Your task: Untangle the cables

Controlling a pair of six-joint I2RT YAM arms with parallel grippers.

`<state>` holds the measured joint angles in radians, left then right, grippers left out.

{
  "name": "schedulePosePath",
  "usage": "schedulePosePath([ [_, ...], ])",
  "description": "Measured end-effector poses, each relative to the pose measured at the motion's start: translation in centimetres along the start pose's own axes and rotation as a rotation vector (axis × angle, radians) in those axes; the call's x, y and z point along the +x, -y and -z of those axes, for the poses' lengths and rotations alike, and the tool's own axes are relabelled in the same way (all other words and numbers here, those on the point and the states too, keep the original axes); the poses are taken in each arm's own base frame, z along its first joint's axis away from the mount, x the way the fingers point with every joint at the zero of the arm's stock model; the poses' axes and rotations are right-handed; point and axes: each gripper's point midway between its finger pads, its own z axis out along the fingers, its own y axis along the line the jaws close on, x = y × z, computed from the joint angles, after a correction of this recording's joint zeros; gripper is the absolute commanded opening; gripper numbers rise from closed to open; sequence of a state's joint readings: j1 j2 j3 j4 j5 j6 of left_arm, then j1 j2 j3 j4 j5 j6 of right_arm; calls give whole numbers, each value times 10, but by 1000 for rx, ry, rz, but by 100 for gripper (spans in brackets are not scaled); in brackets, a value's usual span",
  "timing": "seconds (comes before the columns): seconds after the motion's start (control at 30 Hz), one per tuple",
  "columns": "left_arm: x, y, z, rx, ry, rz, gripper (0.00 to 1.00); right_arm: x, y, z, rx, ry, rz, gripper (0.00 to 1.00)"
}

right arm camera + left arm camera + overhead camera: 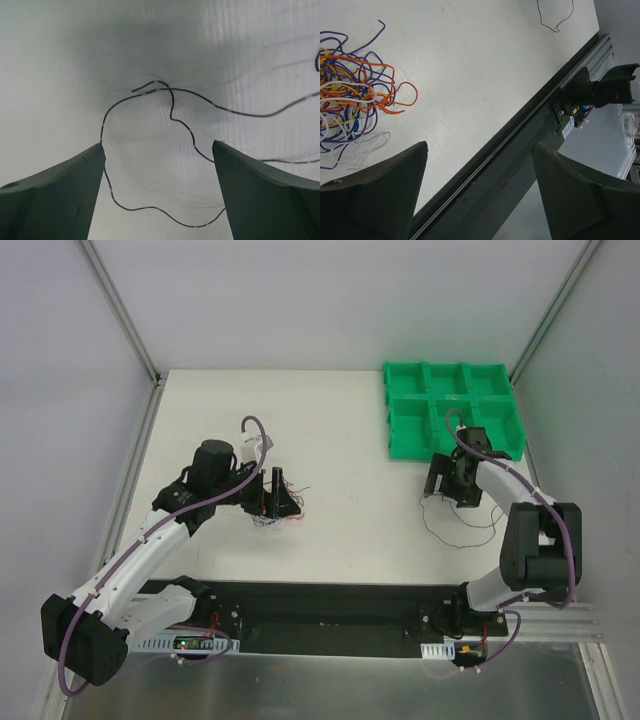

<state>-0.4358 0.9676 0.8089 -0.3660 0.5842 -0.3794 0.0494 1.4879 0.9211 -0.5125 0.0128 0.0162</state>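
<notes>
The cables are split in two places. A tangle (350,90) of orange, purple, white, yellow and blue strands lies left of centre (288,512). My left gripper (277,498) (479,145) hovers beside it, open and empty, with the knot off to the left of its fingers. A single thin black cable (170,115) lies loose on the table at the right (462,536) (555,22). My right gripper (447,490) (159,144) hangs over it, open. The black strand curls on the table below and between its fingers, held by neither.
A green tray (455,405) with several compartments stands at the back right, just beyond the right gripper. The black base rail (330,615) runs along the table's near edge. Grey walls close in the left and right sides.
</notes>
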Motion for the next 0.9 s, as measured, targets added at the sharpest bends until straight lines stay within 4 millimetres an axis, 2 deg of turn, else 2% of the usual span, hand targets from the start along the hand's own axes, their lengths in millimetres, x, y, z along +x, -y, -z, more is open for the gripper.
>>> schedulePosePath([
  [0.07, 1, 2, -1, 10, -9, -5, 84, -5, -3, -9, -31, -24, 1, 90],
  [0.17, 2, 4, 0, 22, -15, -9, 85, -1, -13, -20, -97, -66, 10, 89],
  [0.37, 3, 6, 0, 35, -19, -14, 85, 16, -36, -21, -192, -100, 44, 83],
  [0.43, 3, 6, 0, 35, -19, -14, 85, 21, -42, -21, -173, -94, 80, 79],
  [0.5, 3, 5, 0, 34, -20, -13, 85, 28, -49, -22, -132, -88, 134, 69],
  [0.6, 4, 5, -1, 34, -22, -12, 85, 37, -60, -22, -78, -74, 206, 65],
  [0.73, 5, 7, -1, 38, -26, -15, 85, 43, -65, -21, -42, -68, 243, 73],
  [0.8, 6, 8, -1, 42, -29, -18, 85, 47, -65, -21, -40, -82, 247, 82],
  [0.9, 6, 8, -2, 43, -30, -18, 85, 53, -67, -19, -56, -106, 256, 84],
])
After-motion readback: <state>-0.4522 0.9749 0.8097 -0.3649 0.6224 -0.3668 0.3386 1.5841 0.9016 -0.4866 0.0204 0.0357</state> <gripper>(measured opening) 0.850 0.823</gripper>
